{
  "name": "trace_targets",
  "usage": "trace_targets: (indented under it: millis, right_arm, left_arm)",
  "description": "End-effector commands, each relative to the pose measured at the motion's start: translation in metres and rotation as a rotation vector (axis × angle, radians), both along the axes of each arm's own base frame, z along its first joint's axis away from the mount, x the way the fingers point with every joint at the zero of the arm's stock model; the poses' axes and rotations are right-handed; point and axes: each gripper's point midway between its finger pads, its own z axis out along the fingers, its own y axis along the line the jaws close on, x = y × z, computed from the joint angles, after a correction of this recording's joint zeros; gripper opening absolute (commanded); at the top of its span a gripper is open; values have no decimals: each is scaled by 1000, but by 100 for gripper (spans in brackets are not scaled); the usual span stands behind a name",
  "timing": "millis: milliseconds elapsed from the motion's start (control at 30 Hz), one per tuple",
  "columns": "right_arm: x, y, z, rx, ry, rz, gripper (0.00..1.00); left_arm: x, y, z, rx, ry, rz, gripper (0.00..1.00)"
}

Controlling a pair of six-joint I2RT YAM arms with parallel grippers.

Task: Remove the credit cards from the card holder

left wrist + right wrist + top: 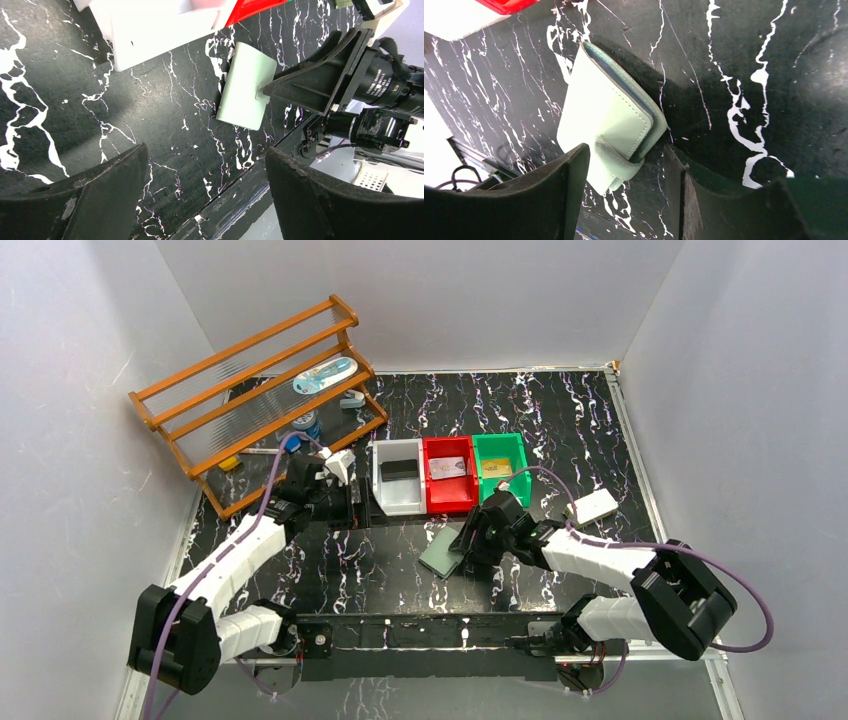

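The card holder (440,553) is a pale grey-green wallet, folded shut on the black marbled table in front of the bins. It also shows in the right wrist view (599,110) and the left wrist view (245,87). My right gripper (467,541) is open, its jaws straddling the holder's tab end (616,165) in the right wrist view (629,200). My left gripper (350,508) is open and empty over bare table to the holder's left (207,165). A dark card (400,469) lies in the white bin, a pale printed card (447,467) in the red bin, another card (495,468) in the green bin.
The white bin (385,495), red bin (447,495) and green bin (520,462) stand side by side behind the holder. A white box (592,506) lies to the right. A wooden rack (250,400) with small items stands at the back left. White walls enclose the table.
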Motion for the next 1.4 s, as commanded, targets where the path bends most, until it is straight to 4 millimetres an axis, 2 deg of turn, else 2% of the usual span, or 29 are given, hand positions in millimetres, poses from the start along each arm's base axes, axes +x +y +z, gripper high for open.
trace_targets:
  millis: [0, 100, 200, 333, 467, 533, 700, 833, 900, 1000, 1067, 1167, 1300, 1367]
  right_arm:
    - [8, 14, 5, 95, -8, -17, 63]
    - [7, 9, -10, 68, 40, -50, 57]
    - [9, 12, -7, 88, 20, -44, 39]
    - [20, 14, 21, 89, -104, 20, 13]
    - [28, 9, 64, 51, -287, 138, 8]
    - [31, 3, 82, -9, -368, 204, 6]
    - [32, -28, 96, -365, -366, 285, 7]
    - [28, -39, 106, -682, -422, 307, 7]
    - [27, -42, 107, -818, -443, 322, 7]
    - [28, -43, 100, -1007, -451, 348, 8]
    - [26, -39, 96, -1095, -443, 363, 9]
    - [18, -20, 87, -1149, -452, 417, 11]
    - [1, 14, 66, -1053, -412, 489, 14]
    - [-11, 32, 48, -975, -366, 542, 23]
  left_arm:
    - [0, -15, 6, -14, -12, -67, 84]
    - [-4, -25, -2, 8, 4, -106, 82]
    - [-7, -33, -11, 42, 13, -122, 80]
    - [-6, -35, -12, 65, -2, -105, 79]
    - [4, -26, -5, 97, -53, -31, 79]
    - [10, -15, -2, 134, -79, 32, 80]
    - [24, 18, 3, 262, -123, 206, 81]
    - [29, 52, 7, 393, -125, 365, 82]
    - [32, 72, 9, 467, -130, 455, 84]
    - [30, 90, 8, 508, -99, 549, 88]
    - [29, 99, 4, 499, -52, 591, 88]
    - [24, 117, -4, 481, 13, 681, 88]
    - [14, 149, 3, 466, 1, 860, 88]
    - [8, 158, 12, 448, -31, 926, 88]
